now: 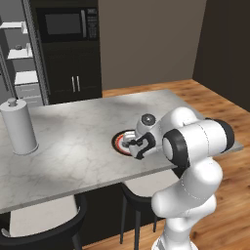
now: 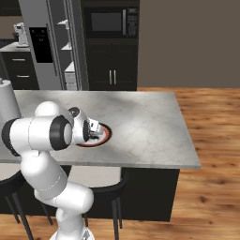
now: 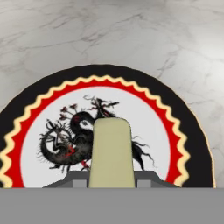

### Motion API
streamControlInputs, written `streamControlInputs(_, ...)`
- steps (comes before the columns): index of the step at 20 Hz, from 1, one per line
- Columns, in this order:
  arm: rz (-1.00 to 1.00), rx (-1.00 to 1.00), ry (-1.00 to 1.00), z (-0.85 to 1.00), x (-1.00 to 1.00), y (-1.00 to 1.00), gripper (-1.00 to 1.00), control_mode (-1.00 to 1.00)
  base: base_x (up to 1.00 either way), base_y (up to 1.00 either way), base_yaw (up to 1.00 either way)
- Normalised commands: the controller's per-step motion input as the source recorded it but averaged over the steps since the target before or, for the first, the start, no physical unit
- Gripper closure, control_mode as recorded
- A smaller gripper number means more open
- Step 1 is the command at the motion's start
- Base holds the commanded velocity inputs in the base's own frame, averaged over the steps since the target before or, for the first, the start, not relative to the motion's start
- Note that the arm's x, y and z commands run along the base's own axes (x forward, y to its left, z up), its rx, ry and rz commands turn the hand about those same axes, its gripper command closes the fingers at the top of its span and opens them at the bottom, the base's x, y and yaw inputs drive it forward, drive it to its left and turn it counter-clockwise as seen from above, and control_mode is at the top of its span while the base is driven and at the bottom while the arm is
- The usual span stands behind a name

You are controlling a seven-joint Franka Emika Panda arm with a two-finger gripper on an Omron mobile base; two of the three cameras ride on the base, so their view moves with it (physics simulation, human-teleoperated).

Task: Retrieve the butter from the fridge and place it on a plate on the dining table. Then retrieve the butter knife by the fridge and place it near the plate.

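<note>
At the far left of the left base view stands the fridge [image 1: 19,53], its door open on white shelves. In front of it, on the near left of the dining table [image 1: 68,141], is a tall grey cylinder [image 1: 18,126] with a small knob on top; it looks like a paper towel roll. Further right along the marble top lies the plate [image 1: 121,141], its red-orange rim showing beside the arm. The gripper [image 1: 138,145] hangs just above it, pointed down at the plate.

In the hand view the butter [image 3: 111,153] rises between the finger tips, a pale yellow stick with a rounded far end, held narrowly across its width over the plate's dark dragon pattern. Whether it already touches the plate cannot be told.

The stick is probably light and fairly soft, so a hard squeeze could dent it, and its surface is likely greasy and apt to slip. Holding it across the narrow sides near its middle, as here, seems the safest grip. It should come off cleanly if the jaws part while it is low over the plate's centre.

To the right of the plate the marble runs on to the table's end above the wooden floor [image 2: 211,140].
</note>
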Motion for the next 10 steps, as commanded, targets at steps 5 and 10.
streamControlInputs(5,0.0,0.0,0.0,-0.02,0.03,0.0,-1.0,-1.0,0.0,0.0,0.0)
streamControlInputs(10,0.0,0.0,0.0,-0.01,0.06,0.0,-1.0,-1.0,0.0,0.0,0.0)
